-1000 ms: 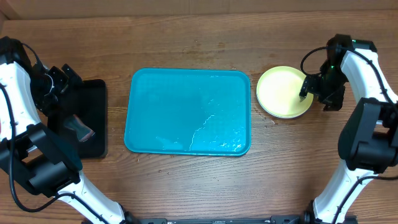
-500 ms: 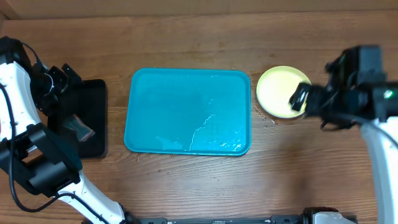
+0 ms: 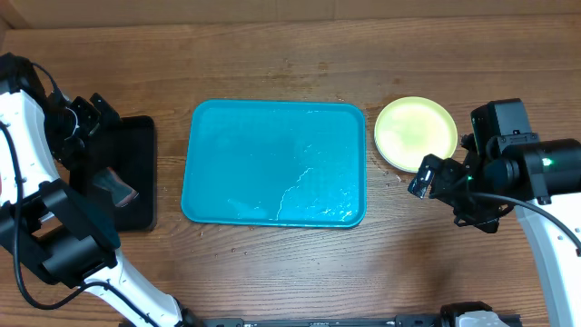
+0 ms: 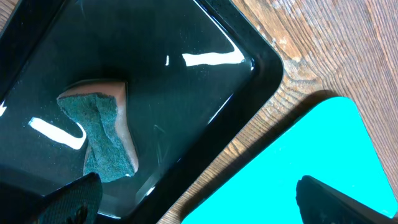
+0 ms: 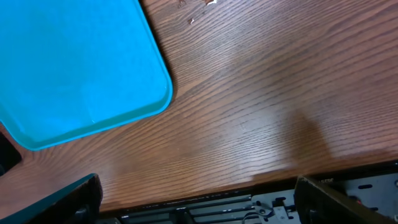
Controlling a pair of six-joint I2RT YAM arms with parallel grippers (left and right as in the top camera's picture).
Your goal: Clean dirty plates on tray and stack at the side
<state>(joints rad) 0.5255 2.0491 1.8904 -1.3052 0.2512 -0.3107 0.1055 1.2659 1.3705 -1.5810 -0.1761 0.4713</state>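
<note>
The turquoise tray [image 3: 275, 162] lies in the middle of the table with nothing on it but a wet sheen. It also shows in the left wrist view [image 4: 311, 168] and the right wrist view [image 5: 74, 68]. A yellow-green rimmed plate [image 3: 415, 133] sits on the table to the right of the tray; any plates under it are hidden. My right gripper [image 3: 434, 178] is open and empty, just below the plate, apart from it. My left gripper [image 3: 80, 123] is open and empty over the black tray [image 3: 123, 173].
The black tray [image 4: 155, 81] at the left holds a sponge [image 4: 102, 134] with a green scrub side. Small crumbs lie on the wood near the turquoise tray's right corner [image 5: 202, 7]. The table's front edge [image 5: 249, 183] is close below my right gripper.
My right arm has drawn back from the yellow-green plate toward the front of the table. The plate stays put. The left arm has not moved.
</note>
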